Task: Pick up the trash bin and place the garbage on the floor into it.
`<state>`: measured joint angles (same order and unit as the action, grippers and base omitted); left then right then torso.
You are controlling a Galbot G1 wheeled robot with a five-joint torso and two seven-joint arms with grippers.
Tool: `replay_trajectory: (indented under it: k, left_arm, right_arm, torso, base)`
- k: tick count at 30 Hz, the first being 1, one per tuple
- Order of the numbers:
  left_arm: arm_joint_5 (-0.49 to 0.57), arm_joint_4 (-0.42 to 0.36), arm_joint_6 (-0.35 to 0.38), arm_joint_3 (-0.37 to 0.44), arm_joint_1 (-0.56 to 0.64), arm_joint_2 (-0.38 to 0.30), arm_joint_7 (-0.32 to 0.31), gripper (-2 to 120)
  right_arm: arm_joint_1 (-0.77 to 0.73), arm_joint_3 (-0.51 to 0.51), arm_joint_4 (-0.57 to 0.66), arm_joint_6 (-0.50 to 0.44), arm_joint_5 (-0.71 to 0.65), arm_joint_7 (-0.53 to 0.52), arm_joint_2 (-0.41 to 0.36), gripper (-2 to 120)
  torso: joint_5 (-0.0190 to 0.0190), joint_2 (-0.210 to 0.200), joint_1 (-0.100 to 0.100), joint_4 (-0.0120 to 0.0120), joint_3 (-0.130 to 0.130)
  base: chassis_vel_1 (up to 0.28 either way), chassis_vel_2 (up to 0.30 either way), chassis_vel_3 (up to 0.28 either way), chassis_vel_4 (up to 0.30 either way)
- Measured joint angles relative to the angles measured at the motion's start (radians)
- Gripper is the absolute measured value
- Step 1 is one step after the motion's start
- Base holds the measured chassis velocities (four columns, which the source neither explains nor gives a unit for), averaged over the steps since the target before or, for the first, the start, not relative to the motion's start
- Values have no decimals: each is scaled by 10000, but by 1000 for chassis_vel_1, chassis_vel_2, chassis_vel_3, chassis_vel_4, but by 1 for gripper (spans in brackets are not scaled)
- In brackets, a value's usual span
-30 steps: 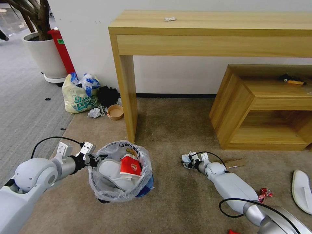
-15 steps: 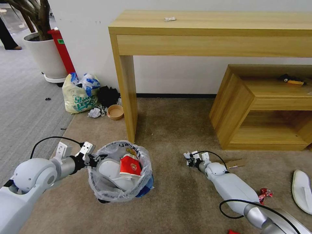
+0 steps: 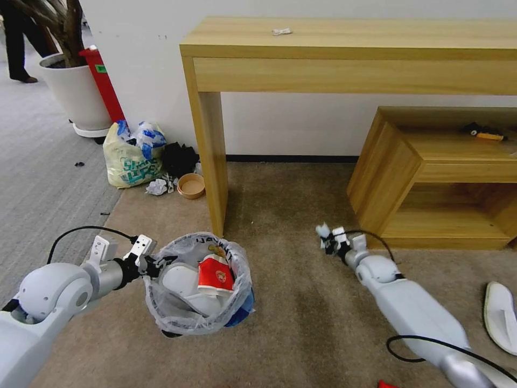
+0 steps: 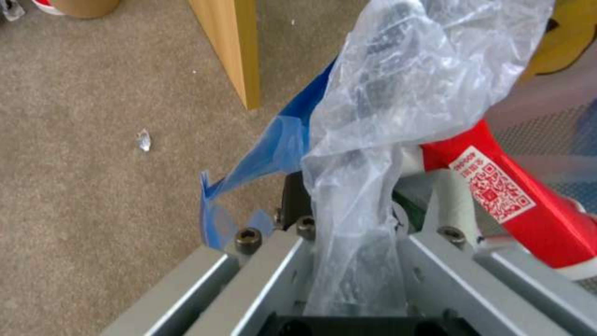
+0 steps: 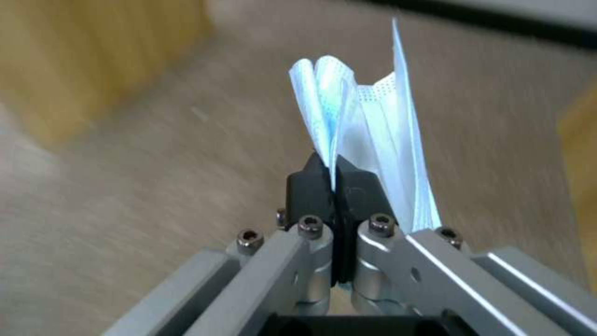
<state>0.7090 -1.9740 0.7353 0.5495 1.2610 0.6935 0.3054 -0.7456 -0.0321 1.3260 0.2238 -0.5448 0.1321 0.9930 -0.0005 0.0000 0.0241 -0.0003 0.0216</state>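
Observation:
The trash bin (image 3: 199,285), black and blue with a crinkly clear bag, hangs just above the beige floor (image 3: 291,210). My left gripper (image 3: 156,264) is shut on its rim and bag (image 4: 404,93). A red paper cup (image 3: 217,275) and white litter lie inside it; the cup (image 4: 522,196) shows beside the fingers in the left wrist view. To the bin's right my right gripper (image 3: 329,240) is raised off the carpet. It is shut (image 5: 334,179) on a piece of the garbage, a pale blue face mask (image 5: 367,116). A white slipper (image 3: 501,315) lies at the far right.
The wooden table's leg (image 3: 212,161) stands just behind the bin, and a low wooden shelf (image 3: 388,178) sits close behind the right gripper. A bulging yellowish bag (image 3: 129,156), a crumpled tissue (image 3: 156,187) and a brown bowl (image 3: 190,185) lie by the wall. A red scrap (image 3: 385,384) is at the bottom edge.
My right gripper has risen off the carpet and shifted right and farther away, taking the blue mask up with it. The left arm and the bin have stayed in place.

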Motion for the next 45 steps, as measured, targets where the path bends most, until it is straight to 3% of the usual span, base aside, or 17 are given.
replay_trajectory:
  k: [2,4,6,14,23,33,35,45]
  left_arm:
    - [-3,4,0,-68,-23,12,-11,0]
    - [-6,8,0,-109,-51,8,-32,0]
    - [-4,10,0,-242,-166,-30,-68,0]
    - [-3,-40,0,-544,-300,-92,-161,0]
    - [48,-138,0,-685,-397,-90,-378,0]
    - [60,-200,0,-677,-400,-89,-376,0]
    - [79,-204,0,-664,-401,-87,-373,0]
    - [88,-200,0,-752,-455,-84,-371,0]
  right_arm:
    - [-359,-18,1727,364,-450,-72,-430,0]
    - [-400,43,2324,511,-623,-105,-572,0]
    - [-228,370,3758,855,-1274,-67,-824,0]
    - [1175,1514,5712,1325,-2741,899,-835,0]
    - [2104,2920,6462,1723,-3433,1553,-657,0]
    - [2208,4012,6803,2171,-3016,1846,-712,0]
    - [2064,4052,6771,2393,-2693,1832,-830,12]
    - [1758,4135,6593,2279,-2315,1650,-820,43]
  torso:
    - [2,1,0,1,0]
    - [0,1,0,0,0]
    - [1,1,0,0,0]
    - [0,1,0,3,0]
    - [-1,1,1,3,1]
    - [1,1,0,2,1]
    - [1,1,0,1,0]
    - [1,1,0,2,1]
  base:
    - [0,0,0,0]
    - [0,0,0,0]
    - [0,0,0,0]
    - [0,0,0,0]
    - [0,0,0,0]
    - [0,0,0,0]
    - [0,0,0,0]
    - [0,0,0,0]
